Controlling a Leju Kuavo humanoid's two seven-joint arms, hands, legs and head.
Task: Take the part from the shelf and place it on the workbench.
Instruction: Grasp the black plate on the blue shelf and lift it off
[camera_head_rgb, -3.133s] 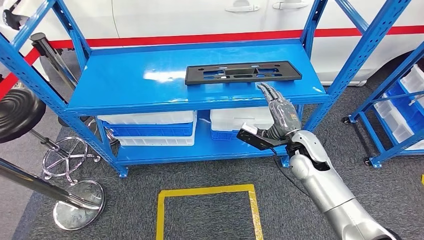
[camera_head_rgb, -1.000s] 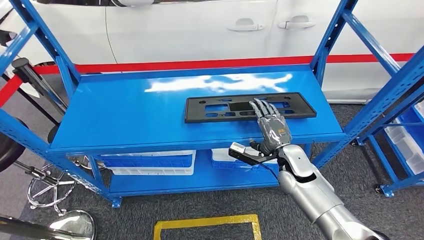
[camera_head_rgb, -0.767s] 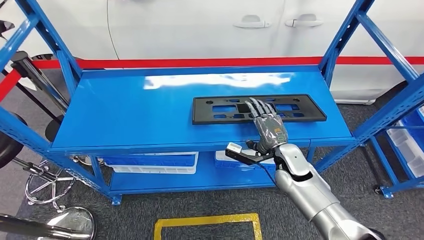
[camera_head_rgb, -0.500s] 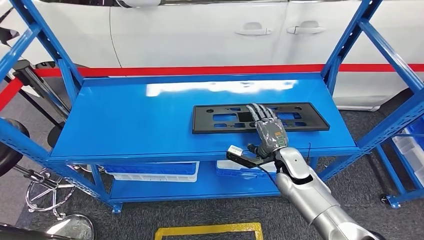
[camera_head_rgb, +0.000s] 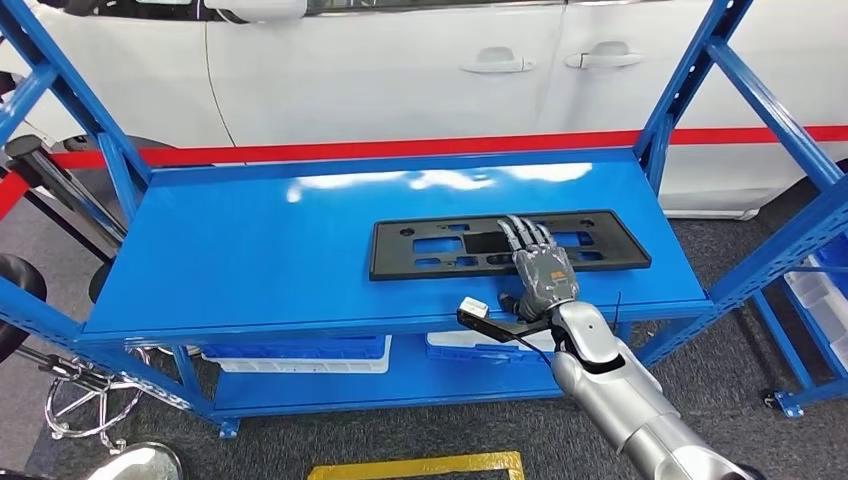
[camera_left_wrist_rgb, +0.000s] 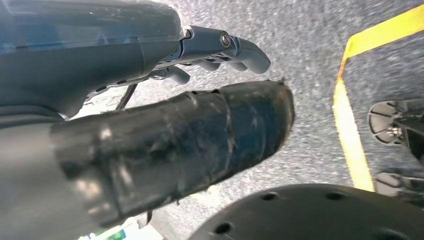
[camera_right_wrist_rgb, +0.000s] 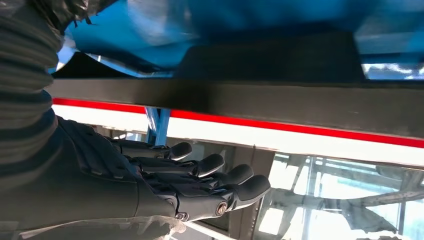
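The part is a flat black plate with cut-outs, lying on the top board of the blue shelf, right of middle. My right hand reaches over the shelf's front edge, its fingers stretched out flat above the part's near side and holding nothing. In the right wrist view those fingers hover a little off the part, seen edge-on. My left hand hangs over the grey floor with nothing in it, fingers apart from the thumb.
A white car behind a red barrier belt stands right behind the shelf. White and blue bins sit on the lower board. Blue uprights frame the shelf; another rack is at the right. Yellow floor tape lies below.
The camera has moved closer to the shelf. My right hand has gone from in front of the shelf's edge to over the part's near side, fingers still spread.
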